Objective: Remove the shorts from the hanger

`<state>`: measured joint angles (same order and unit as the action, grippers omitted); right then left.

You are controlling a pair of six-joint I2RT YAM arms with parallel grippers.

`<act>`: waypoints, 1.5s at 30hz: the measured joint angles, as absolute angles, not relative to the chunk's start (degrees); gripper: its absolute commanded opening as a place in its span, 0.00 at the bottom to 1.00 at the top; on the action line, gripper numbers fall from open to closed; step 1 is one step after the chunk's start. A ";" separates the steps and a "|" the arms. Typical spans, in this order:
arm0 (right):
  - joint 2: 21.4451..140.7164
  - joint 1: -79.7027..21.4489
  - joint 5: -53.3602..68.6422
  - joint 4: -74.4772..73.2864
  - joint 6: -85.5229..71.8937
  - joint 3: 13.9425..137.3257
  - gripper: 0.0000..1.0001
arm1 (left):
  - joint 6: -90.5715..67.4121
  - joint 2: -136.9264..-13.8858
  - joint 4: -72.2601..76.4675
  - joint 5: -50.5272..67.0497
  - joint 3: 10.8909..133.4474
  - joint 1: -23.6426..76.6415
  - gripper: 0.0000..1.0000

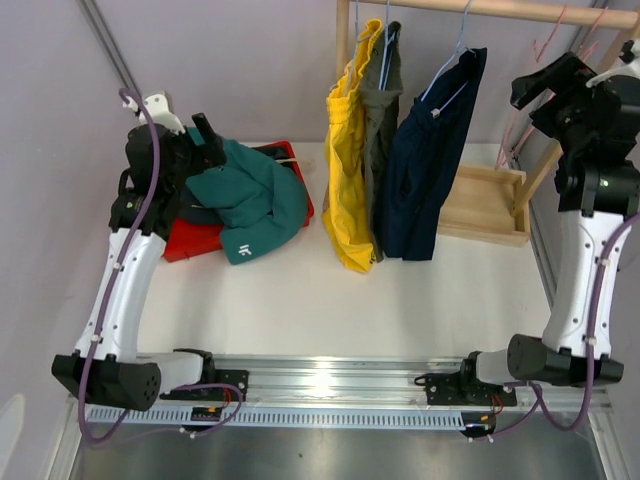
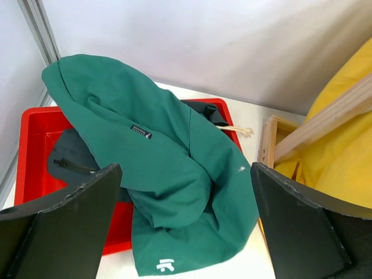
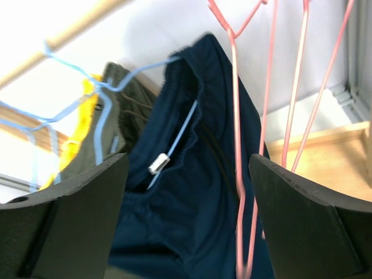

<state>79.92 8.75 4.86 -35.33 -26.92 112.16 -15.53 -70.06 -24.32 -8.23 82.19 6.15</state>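
Note:
Yellow shorts [image 1: 349, 150], olive-grey shorts [image 1: 381, 90] and navy shorts [image 1: 430, 165] hang on blue hangers from a wooden rail [image 1: 520, 11]. Teal green shorts [image 1: 250, 200] lie crumpled over a red tray [image 1: 195, 242], with dark shorts [image 2: 68, 161] under them. My left gripper [image 1: 205, 135] is open and empty above the teal shorts [image 2: 174, 168]; in its wrist view the gripper [image 2: 185, 192] frames them. My right gripper [image 1: 540, 85] is open and empty, raised to the right of the navy shorts [image 3: 197, 192]. In the right wrist view the gripper [image 3: 189, 174] faces them, apart.
Empty pink hangers [image 3: 235, 116] hang in front of the navy shorts, between my right fingers in that view. The wooden rack's base [image 1: 485, 205] sits at the back right, its upright post [image 1: 343, 40] behind the yellow shorts. A wall closes the far side.

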 measured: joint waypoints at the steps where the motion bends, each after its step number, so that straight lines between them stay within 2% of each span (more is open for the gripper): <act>1: 78.72 8.75 4.60 -35.77 -26.89 112.55 0.93 | -15.53 -69.41 -24.64 -8.08 82.06 6.15 0.99; 7: 74.59 8.23 5.26 -36.42 -27.94 116.40 0.93 | -15.44 -64.71 -24.80 -6.63 80.12 6.15 0.99; 11: 74.94 2.74 5.65 -35.29 -29.21 117.03 0.92 | -15.05 -60.75 -24.18 -3.33 76.16 6.15 0.99; 18: 85.84 -8.58 4.54 -34.13 -29.30 120.95 0.90 | -14.79 -55.59 -23.22 4.23 68.01 6.22 1.00; 24: 95.29 -11.11 0.80 -34.41 -28.80 121.75 0.89 | -14.44 -54.06 -23.03 7.05 64.82 6.24 0.99; 32: 97.62 -13.87 -3.90 -33.04 -28.29 122.50 0.87 | -14.46 -51.16 -20.34 7.77 61.25 6.24 0.99; 35: 98.06 -14.87 -5.43 -31.09 -27.94 122.50 0.76 | -14.46 -50.70 -19.14 7.86 59.96 6.24 0.99; 38: 99.20 -15.51 -6.61 -29.67 -27.57 122.50 0.75 | -14.46 -50.46 -18.31 7.99 58.72 6.24 0.99; 40: 100.40 -15.70 -7.29 -28.88 -27.29 122.56 0.68 | -14.46 -50.46 -18.09 8.21 58.33 6.24 0.99; 41: 101.10 -15.84 -7.60 -28.71 -27.18 122.74 0.54 | -14.46 -50.39 -18.00 8.29 58.15 6.24 0.99; 42: 101.91 -15.92 -7.92 -28.62 -26.74 122.96 0.47 | -14.46 -50.28 -17.98 8.34 57.98 6.24 0.99; 43: 102.78 -15.99 -8.23 -28.60 -26.72 123.31 0.31 | -14.46 -50.06 -17.87 8.43 57.74 6.24 0.99; 44: 103.57 -16.03 -8.49 -28.49 -26.87 123.55 0.31 | -14.48 -49.95 -17.80 8.47 57.67 6.24 0.99; 45: 104.20 -16.10 -8.84 -28.42 -27.07 123.63 0.18 | -14.48 -49.74 -17.50 8.64 57.45 6.24 0.99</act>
